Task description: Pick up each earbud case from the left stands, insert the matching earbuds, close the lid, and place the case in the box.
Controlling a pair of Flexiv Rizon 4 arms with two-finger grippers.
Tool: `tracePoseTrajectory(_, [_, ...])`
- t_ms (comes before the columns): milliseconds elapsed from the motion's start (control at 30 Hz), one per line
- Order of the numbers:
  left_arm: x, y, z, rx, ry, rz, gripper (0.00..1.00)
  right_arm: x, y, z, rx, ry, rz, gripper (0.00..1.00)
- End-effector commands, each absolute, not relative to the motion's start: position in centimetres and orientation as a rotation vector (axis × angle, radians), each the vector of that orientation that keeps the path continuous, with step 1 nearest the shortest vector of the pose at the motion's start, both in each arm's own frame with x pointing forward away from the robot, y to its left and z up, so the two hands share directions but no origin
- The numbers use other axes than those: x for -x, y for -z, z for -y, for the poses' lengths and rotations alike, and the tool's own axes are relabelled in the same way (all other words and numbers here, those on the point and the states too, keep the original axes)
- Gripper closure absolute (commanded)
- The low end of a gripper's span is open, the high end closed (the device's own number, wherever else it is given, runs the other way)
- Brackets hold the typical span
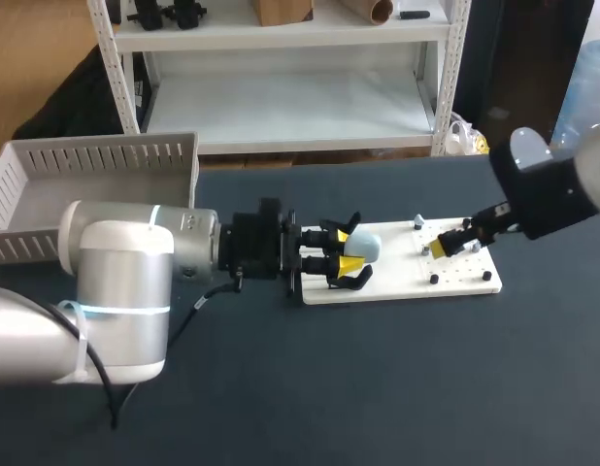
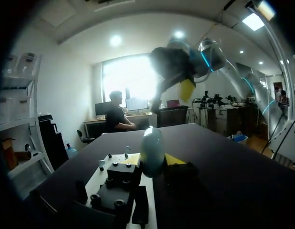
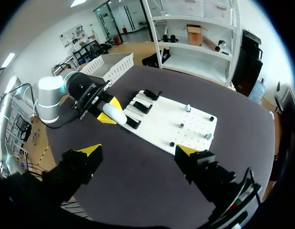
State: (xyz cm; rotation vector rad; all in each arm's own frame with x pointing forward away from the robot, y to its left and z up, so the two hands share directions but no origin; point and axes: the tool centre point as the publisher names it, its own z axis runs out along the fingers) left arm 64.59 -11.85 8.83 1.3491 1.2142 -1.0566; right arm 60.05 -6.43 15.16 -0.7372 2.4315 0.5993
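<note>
My left arm (image 1: 116, 277) lies low over the dark desk (image 1: 397, 388), near the slatted box (image 1: 96, 155). Above the white board (image 1: 407, 283), its gripper (image 1: 345, 250) pinches the pale blue earbud case (image 1: 366, 245) at the black stands (image 1: 350, 282). The right gripper (image 3: 138, 150) hovers spread wide above the board. This looks like the pick-up step; the case is already held clear of the board, and next the right gripper likely comes over to it.

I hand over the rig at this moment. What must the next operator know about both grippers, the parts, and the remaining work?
Left gripper: shut on the pale blue egg-shaped earbud case, by the black stands on the white board. The case is lifted clear of the board.
Right gripper: open and empty, high above the board's pegged end.
Grey slotted box: at the table's back left, with no case visible inside.
Done: case gripped.
Left: insert earbuds, close lid, place case in box.
</note>
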Motion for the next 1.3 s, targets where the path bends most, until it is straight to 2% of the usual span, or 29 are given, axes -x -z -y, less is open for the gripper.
tracePoseTrajectory(33, [-64.6, -8.7, 11.9, -1.344, 1.054, -1.212, 1.0, -60.0, -14.8, 5.0, 0.751, -0.606, -2.436, 0.0])
tracePoseTrajectory(1300, [-64.6, -8.7, 11.9, -1.344, 1.054, -1.212, 1.0, -61.8, -11.5, -1.0, 0.777, -0.639, -2.485, 0.0])
